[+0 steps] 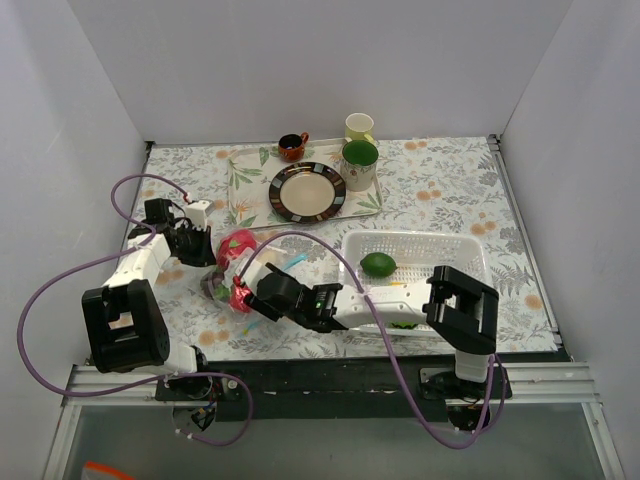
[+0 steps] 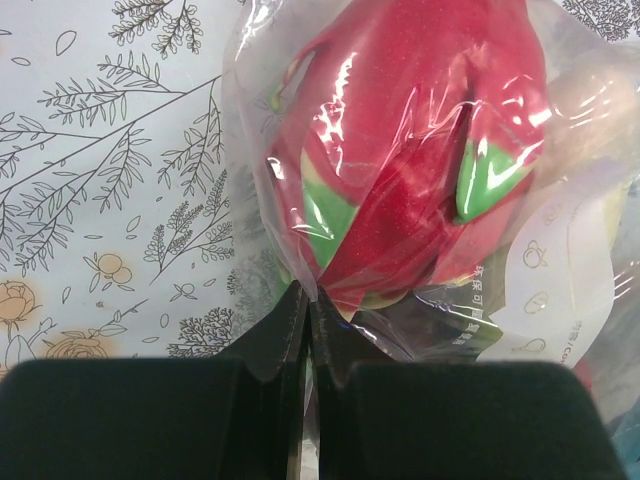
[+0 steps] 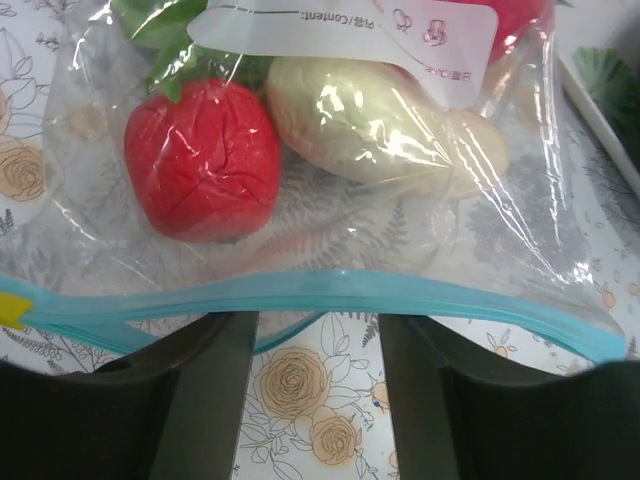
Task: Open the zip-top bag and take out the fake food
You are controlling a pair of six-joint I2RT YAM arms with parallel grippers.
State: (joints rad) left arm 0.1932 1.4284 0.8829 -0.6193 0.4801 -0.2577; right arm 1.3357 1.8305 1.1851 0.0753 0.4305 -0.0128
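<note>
— What takes up the most room?
— The table (image 1: pixel 450 200), under a flat cloth (image 1: pixel 440 180) printed with flowers and ferns. On its right sits a rectangular white plastic basket (image 1: pixel 462 246) with perforated walls and a smooth green lime (image 1: pixel 378 264) inside. At the back, a leaf-patterned tray (image 1: pixel 245 178) holds a round, dark-rimmed plate (image 1: pixel 307 190).
— And the zip-top bag (image 1: pixel 228 280)?
— It is on the cloth left of the basket, between both grippers. The film is clear, crinkly and glossy. The fake food (image 1: pixel 238 247) is inside: a magenta fruit (image 2: pixel 410 150) with green scales, a wrinkled red strawberry shape (image 3: pixel 200 155) and a smooth cream lump (image 3: pixel 360 120).
— The fingers?
— The left gripper (image 2: pixel 305 310) has its black fingers pressed together on a fold of the film. Those of the right gripper (image 3: pixel 315 330) stand apart, with the light blue zip strip (image 3: pixel 330 290) lying across their tips.
</note>
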